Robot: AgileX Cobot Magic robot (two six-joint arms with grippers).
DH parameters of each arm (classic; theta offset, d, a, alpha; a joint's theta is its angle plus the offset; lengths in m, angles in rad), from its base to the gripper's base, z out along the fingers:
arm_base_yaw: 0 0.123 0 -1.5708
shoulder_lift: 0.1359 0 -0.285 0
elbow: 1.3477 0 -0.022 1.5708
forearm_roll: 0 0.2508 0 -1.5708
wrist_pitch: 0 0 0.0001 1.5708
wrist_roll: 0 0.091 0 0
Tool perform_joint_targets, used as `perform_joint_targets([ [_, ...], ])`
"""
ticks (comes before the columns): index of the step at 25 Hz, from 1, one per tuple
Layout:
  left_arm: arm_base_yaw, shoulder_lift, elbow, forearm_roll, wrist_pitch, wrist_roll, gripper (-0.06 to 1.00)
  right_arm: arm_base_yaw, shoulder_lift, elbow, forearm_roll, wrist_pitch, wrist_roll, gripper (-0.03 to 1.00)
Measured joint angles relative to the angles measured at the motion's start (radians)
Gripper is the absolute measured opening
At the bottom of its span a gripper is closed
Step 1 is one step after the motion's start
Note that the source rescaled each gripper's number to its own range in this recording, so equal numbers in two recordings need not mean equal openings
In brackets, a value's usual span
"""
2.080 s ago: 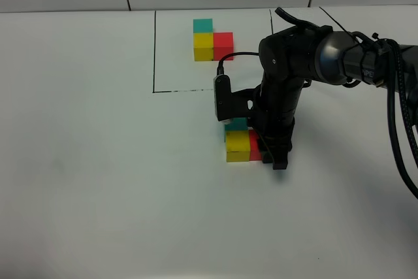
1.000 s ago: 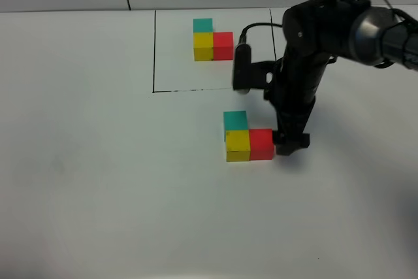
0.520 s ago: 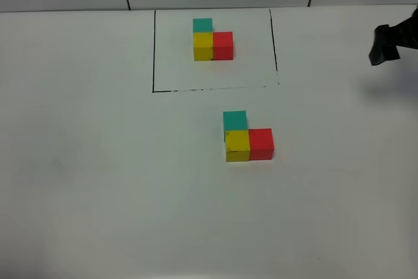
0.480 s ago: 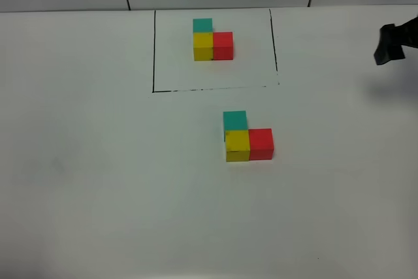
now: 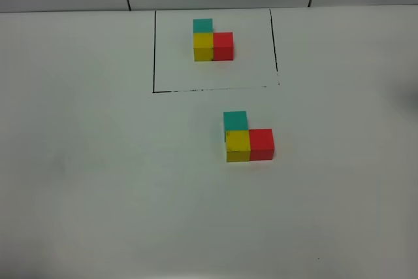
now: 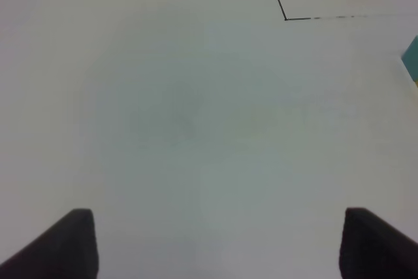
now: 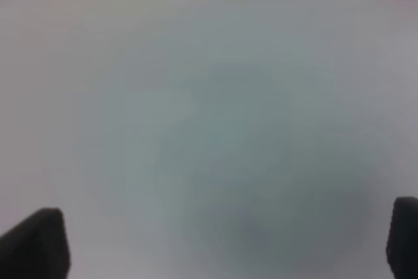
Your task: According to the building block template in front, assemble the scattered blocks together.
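White table (image 5: 91, 181), seen from the high camera. Left half bare. Neither arm shows in this view.

Left gripper (image 6: 219, 243): wrist view only. Two dark fingertips (image 6: 62, 246) stand wide apart over plain table; nothing between them. Toward the far edge of that view: a corner of the black drawn outline (image 6: 285, 17), part of the framed yellow and red cubes, and a sliver of a teal cube at the frame border.

Centre, far side: the building block template (image 5: 212, 40) sits inside the outline (image 5: 154, 50). Teal cube behind yellow, red touching yellow's right face. L-shape.

Centre, nearer: the scattered blocks (image 5: 248, 136), just outside the outline's near edge, right of its middle. Teal block (image 5: 235, 120) behind yellow block (image 5: 238, 145); red block (image 5: 260, 144) touching yellow's right face. All three touch. Same L as the template. Nothing stands over or beside them.

Right gripper (image 7: 225, 243): wrist view only, blurred. Fingertips (image 7: 36, 243) at opposite edges, spread wide, empty, over blank table.

Change from earlier frames: right arm stood at the red block two seconds ago, had drawn back to the right edge half a second ago, now gone from the high view. Blocks unmoved since the arm let go.
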Motion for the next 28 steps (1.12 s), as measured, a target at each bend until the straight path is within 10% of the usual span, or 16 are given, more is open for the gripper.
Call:
perform_joint_targets([
  [8, 0.0, 0.0, 0.0, 0.0, 0.0, 0.0, 0.96, -0.001, -0.308, 0.063, -0.002, 0.196, 0.035, 1.0],
  [28, 0.0, 0.0, 0.0, 0.0, 0.0, 0.0, 0.96, 0.019, -1.15, 0.684, -0.033, 0.292, 0.149, 1.0],
])
